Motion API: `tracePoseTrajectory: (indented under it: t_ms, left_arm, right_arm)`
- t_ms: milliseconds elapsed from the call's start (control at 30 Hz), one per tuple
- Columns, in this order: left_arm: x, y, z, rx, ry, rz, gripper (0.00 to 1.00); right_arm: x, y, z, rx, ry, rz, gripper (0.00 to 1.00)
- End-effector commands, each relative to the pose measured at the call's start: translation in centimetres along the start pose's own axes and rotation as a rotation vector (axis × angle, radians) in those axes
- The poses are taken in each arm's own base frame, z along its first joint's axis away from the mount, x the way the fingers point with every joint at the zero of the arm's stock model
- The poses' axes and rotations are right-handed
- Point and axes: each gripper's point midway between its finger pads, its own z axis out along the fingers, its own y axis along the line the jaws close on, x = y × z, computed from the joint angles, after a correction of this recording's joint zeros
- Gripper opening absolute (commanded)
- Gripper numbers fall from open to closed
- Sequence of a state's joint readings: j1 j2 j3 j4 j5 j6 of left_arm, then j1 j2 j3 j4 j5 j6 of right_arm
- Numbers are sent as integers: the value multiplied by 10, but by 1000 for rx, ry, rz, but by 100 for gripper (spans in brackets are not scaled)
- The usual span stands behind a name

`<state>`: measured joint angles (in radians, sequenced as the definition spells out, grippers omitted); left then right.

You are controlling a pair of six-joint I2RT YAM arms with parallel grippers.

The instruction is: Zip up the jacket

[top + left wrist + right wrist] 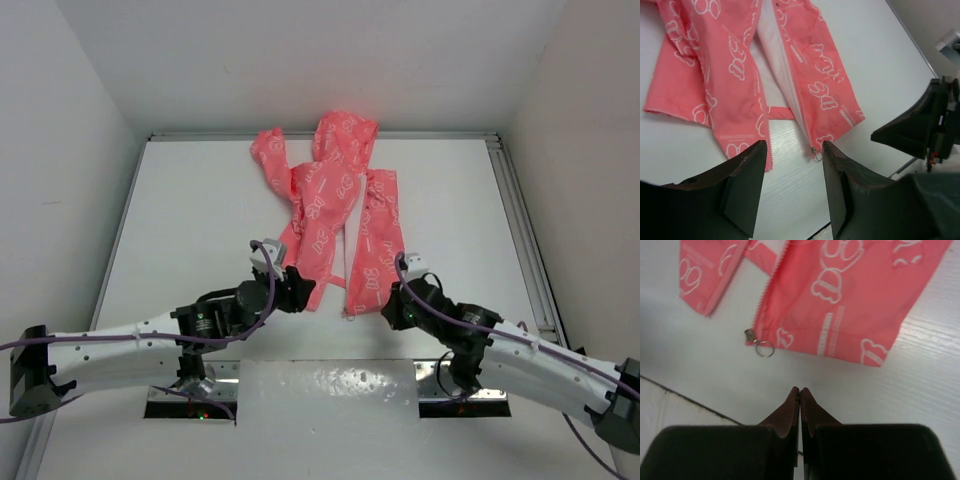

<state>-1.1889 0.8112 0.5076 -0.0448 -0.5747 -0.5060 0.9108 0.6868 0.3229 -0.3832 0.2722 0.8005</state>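
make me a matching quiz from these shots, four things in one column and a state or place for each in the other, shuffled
Things:
1. left gripper
2. right gripper
3. zipper pull ring
4. jacket hood

States or places:
A. at the far edge of the table
B. fingers pressed together, holding nothing
C. lying on the table at the open front's near end
D. fingers spread apart, holding nothing

Pairs: 1-D, 2-B, 3-C, 4-A

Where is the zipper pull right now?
In the right wrist view, the zipper pull lies on the table at the hem of the jacket, inner corner of its right panel, ahead of the shut right gripper.
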Motion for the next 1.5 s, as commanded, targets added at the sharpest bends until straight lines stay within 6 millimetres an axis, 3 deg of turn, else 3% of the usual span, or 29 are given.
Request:
tracePoseTrajectory:
  t_ms: [0, 33, 100, 133, 167, 233, 267, 300, 333, 400, 633, 667, 733, 767, 800, 1000, 1033, 1200, 1467]
  left_arm:
    - [-12, 5, -5, -41, -11, -13, 45]
    - [-10, 10, -6, -65, -6, -16, 43]
    - [5, 19, -7, -86, 32, -9, 28]
    - [12, 18, -8, -72, 51, -14, 24]
    - [18, 19, -7, -64, 61, -15, 13]
    - [27, 15, -6, -37, 90, -9, 5]
    - [31, 15, -4, -47, 111, 4, 0]
    - [33, 16, -5, -57, 133, 14, 0]
    - [38, 16, -5, -62, 151, 24, 0]
    - [47, 20, -2, -78, 176, 42, 0]
    - [62, 18, 13, -124, 238, 113, 0]
    - [71, 19, 18, -140, 263, 132, 7]
    - [69, 21, 25, -182, 255, 149, 16]
    - [76, 28, 30, -226, 273, 182, 23]
    - [67, 25, 35, -246, 252, 186, 25]
    - [82, 31, 57, -337, 299, 265, 34]
    - [89, 33, 60, -345, 323, 292, 39]
    - [98, 45, 72, -396, 359, 303, 40]
    - [111, 63, 76, -388, 406, 247, 40]
  right_arm:
    - [-43, 41, -19, -82, -137, -36, 0]
    - [-43, 40, -20, -62, -137, -56, 0]
    - [-37, 43, -20, -47, -119, -95, 0]
    - [-25, 43, -14, -31, -82, -115, 0]
    - [-19, 48, -10, -37, -76, -105, 0]
    - [1, 61, -8, -53, -53, -172, 0]
    - [13, 56, -5, 6, -23, -233, 0]
    - [2, 71, -15, 20, -87, -266, 0]
    - [3, 60, -21, 95, -87, -337, 0]
    - [-13, 72, -38, 131, -177, -352, 0]
    - [-25, 53, -52, 46, -286, -223, 0]
    - [-27, 53, -54, 38, -292, -209, 0]
    - [-31, 51, -59, 17, -304, -173, 0]
    - [-31, 51, -60, 10, -305, -174, 0]
    - [-29, 52, -59, 1, -302, -176, 0]
    - [-12, 54, -50, 6, -236, -187, 0]
    - [-10, 55, -47, 5, -237, -181, 0]
    - [-2, 54, -43, -23, -227, -146, 3]
    - [3, 55, -41, -81, -233, -115, 14]
